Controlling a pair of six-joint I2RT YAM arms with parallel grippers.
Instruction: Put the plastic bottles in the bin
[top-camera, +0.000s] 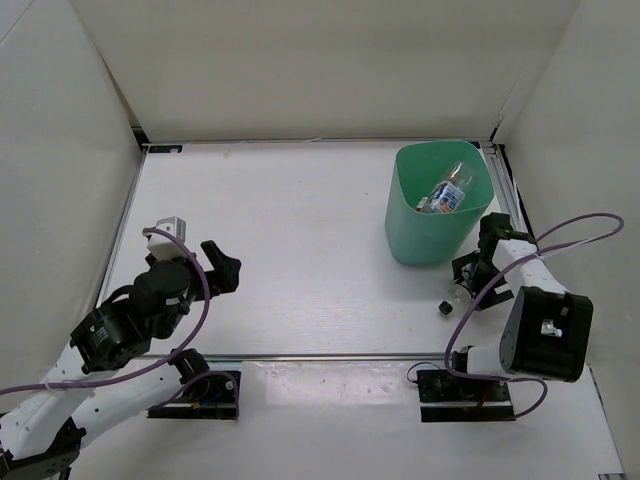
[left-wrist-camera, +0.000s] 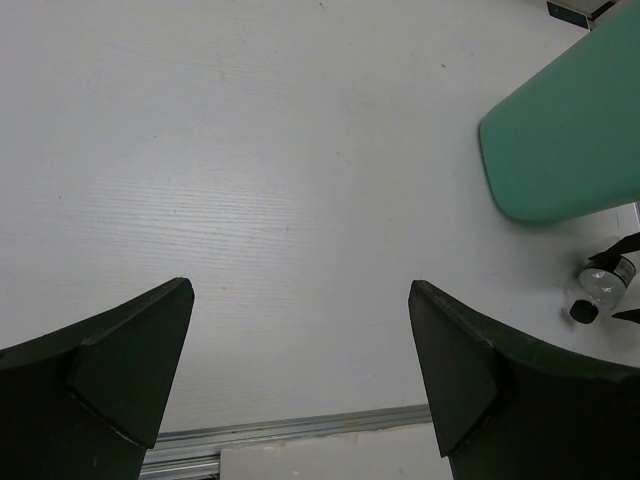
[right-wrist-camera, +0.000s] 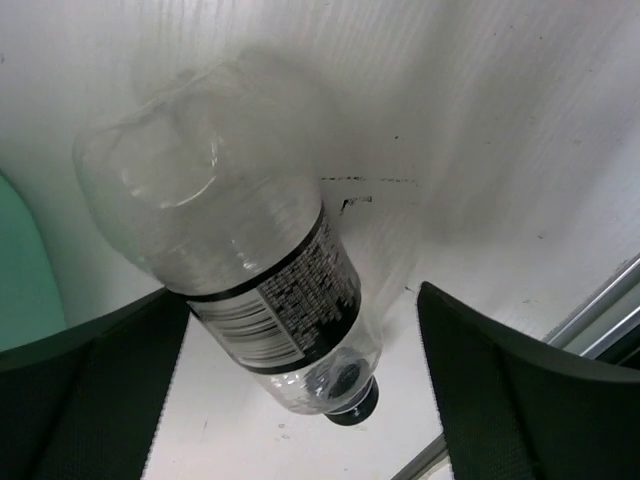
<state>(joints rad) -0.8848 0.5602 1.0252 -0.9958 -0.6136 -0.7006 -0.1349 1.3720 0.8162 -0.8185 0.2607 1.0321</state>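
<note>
A short clear bottle (right-wrist-camera: 240, 240) with a black cap and a black label lies on its side on the white table. It sits between the fingers of my right gripper (right-wrist-camera: 300, 300), which is open; the left finger is close against it and the right finger stands apart. From above, this bottle (top-camera: 452, 300) lies just in front of the mint-green bin (top-camera: 420, 235), with my right gripper (top-camera: 470, 288) over it. A blue-white labelled bottle (top-camera: 447, 195) lies inside the bin with others. My left gripper (top-camera: 222, 268) hangs open and empty at the left.
White walls enclose the table on three sides. A metal rail (top-camera: 330, 355) runs along the near edge, with both arm bases in front of it. In the left wrist view the bin (left-wrist-camera: 565, 150) and the black-capped bottle (left-wrist-camera: 598, 285) show far right, beyond my left gripper (left-wrist-camera: 300, 290).
</note>
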